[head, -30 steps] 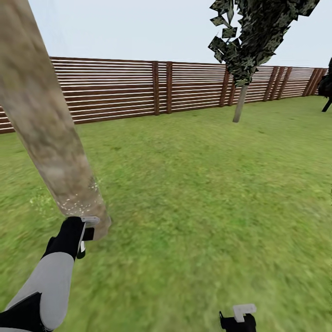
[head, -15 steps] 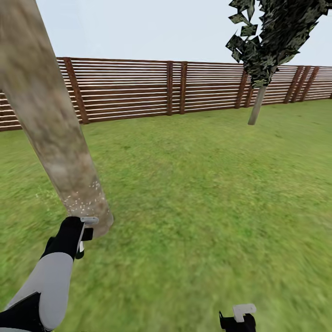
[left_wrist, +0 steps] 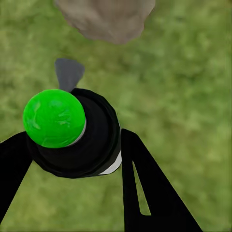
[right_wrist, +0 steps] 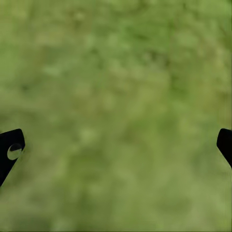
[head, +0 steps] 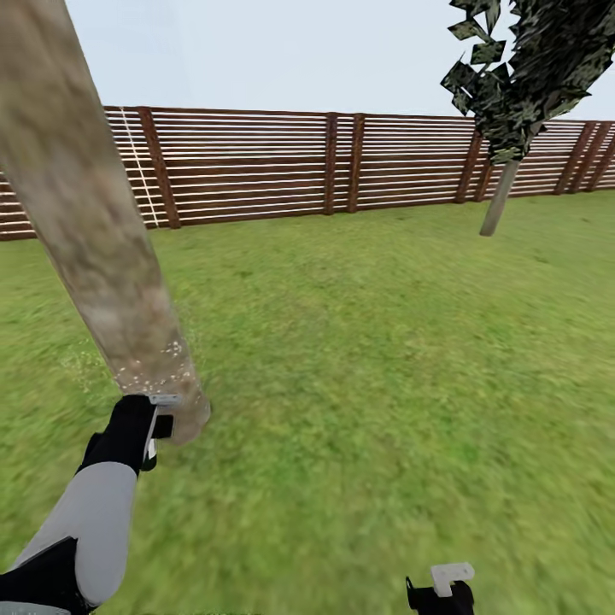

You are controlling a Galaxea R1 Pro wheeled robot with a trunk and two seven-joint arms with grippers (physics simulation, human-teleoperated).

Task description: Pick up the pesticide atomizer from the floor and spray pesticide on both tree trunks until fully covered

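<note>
A thick mottled grey-brown tree trunk (head: 94, 231) leans up from the grass at the left. Fine whitish pesticide specks (head: 154, 363) dot its lowest part. My left gripper (head: 154, 424) hangs right beside the trunk's base, shut on the pesticide atomizer (left_wrist: 94, 145), a small black bottle with a round green top and a grey nozzle pointing toward the trunk base (left_wrist: 104, 19). My right gripper (head: 444, 588) sits low at the front, open over bare grass, its fingertips (right_wrist: 10, 150) wide apart with nothing between them.
Green lawn stretches ahead to a brown slatted fence (head: 342, 162). A thin-trunked tree with dark leaves (head: 500, 201) stands far off at the right near the fence.
The whole view has swung left: fence posts and the far tree slid right in the picture. Both arms keep the same place in the picture, and the left gripper still holds the atomizer by the trunk base.
</note>
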